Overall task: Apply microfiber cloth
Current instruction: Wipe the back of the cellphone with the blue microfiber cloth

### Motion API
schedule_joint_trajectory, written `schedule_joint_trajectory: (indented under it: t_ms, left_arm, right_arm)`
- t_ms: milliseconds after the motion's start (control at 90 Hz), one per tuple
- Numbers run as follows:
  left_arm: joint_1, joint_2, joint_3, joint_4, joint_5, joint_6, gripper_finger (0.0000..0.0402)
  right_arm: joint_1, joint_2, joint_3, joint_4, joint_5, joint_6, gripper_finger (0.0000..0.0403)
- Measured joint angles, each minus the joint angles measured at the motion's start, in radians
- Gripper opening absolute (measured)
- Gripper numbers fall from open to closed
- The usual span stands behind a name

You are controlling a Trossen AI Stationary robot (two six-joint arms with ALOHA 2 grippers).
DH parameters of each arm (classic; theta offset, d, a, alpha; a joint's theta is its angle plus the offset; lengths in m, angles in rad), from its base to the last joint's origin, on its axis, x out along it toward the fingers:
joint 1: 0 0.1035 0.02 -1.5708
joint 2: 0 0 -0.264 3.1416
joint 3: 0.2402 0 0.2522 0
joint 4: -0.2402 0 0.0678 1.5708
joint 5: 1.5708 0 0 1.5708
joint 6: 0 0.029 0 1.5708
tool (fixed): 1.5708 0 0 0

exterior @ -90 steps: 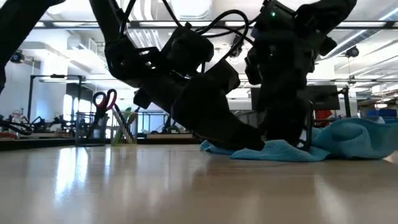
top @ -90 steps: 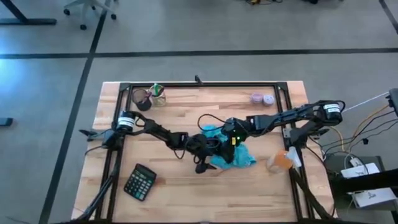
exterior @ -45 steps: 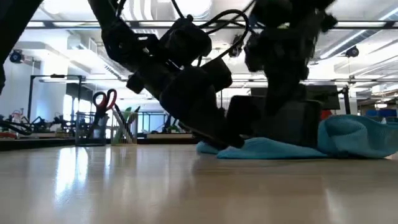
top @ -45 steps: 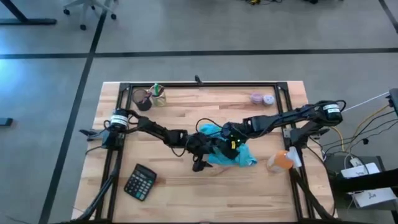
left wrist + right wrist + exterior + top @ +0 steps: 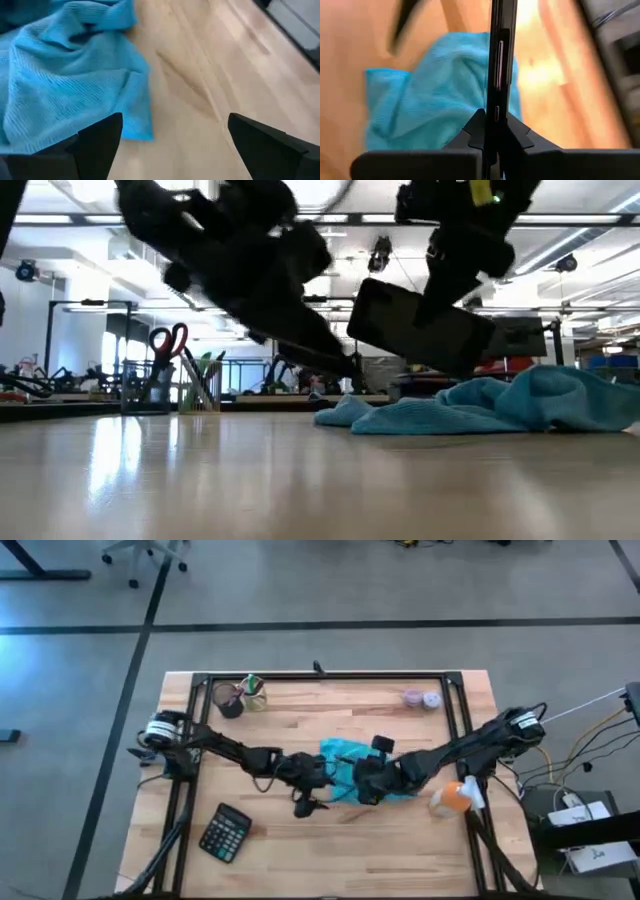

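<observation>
Since the earlier frames, both grippers are sitting higher above the table, and the black phone [image 5: 420, 330] is now hanging tilted above the cloth instead of pressing against it. Largest of all, the wooden table [image 5: 300, 840] is showing pale planks inside a black frame. On it the microfiber cloth [image 5: 345, 760] is lying rumpled near the middle, soft ribbed turquoise fabric in irregular folds, one edge flat on the wood in the left wrist view [image 5: 65, 85]. The right gripper [image 5: 372, 780] is hovering over the cloth's near edge, its fingers clamping the thin phone; the right wrist view is showing that slab edge-on [image 5: 497, 65] between them, which the overhead camera is not resolving. The left gripper [image 5: 308, 802] is hanging beside the cloth, its fingers [image 5: 100, 140] spread wide and holding nothing. A calculator [image 5: 225, 832] is lying at the near left, an orange bottle [image 5: 452, 798] on its side at the right. A dark cup [image 5: 228, 700] at the far left is holding scissors [image 5: 168, 345].
</observation>
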Motion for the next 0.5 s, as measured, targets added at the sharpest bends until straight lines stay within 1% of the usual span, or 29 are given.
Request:
schedule_joint_trajectory:
  t_ms: [67,156,211,256,289,356,400,433,500]
  left_arm:
    - [-0.007,-0.066,-0.065,0.106,-0.057,0.003,0.0348]
    - [-0.009,-0.120,-0.156,0.341,-0.101,0.006,0.0348]
    - [-0.010,-0.130,-0.202,0.480,-0.117,0.005,0.0348]
    - [-0.011,-0.129,-0.230,0.550,-0.149,0.000,0.0348]
    - [-0.011,-0.121,-0.239,0.573,-0.200,-0.009,0.0348]
    - [-0.006,-0.107,-0.240,0.565,-0.336,-0.022,0.0348]
    - [-0.001,-0.093,-0.235,0.545,-0.399,-0.025,0.0348]
    - [0.006,-0.080,-0.224,0.533,-0.417,-0.029,0.0348]
    - [0.012,-0.050,-0.201,0.524,-0.412,-0.037,0.0348]
  right_arm:
    - [0.031,0.050,-0.014,-0.006,0.075,-0.038,0.0011]
    - [0.071,0.122,-0.020,0.000,0.177,-0.097,0.0012]
    - [0.087,0.168,-0.020,0.012,0.203,-0.123,0.0014]
    - [0.095,0.203,-0.020,0.031,0.188,-0.138,0.0019]
    - [0.098,0.227,-0.016,0.029,0.160,-0.144,0.0025]
    - [0.100,0.255,0.007,0.024,0.092,-0.161,0.0041]
    - [0.100,0.267,0.032,0.024,0.058,-0.160,0.0054]
    - [0.100,0.271,0.050,0.021,0.039,-0.157,0.0064]
    - [0.100,0.271,0.081,-0.007,0.014,-0.155,0.0087]
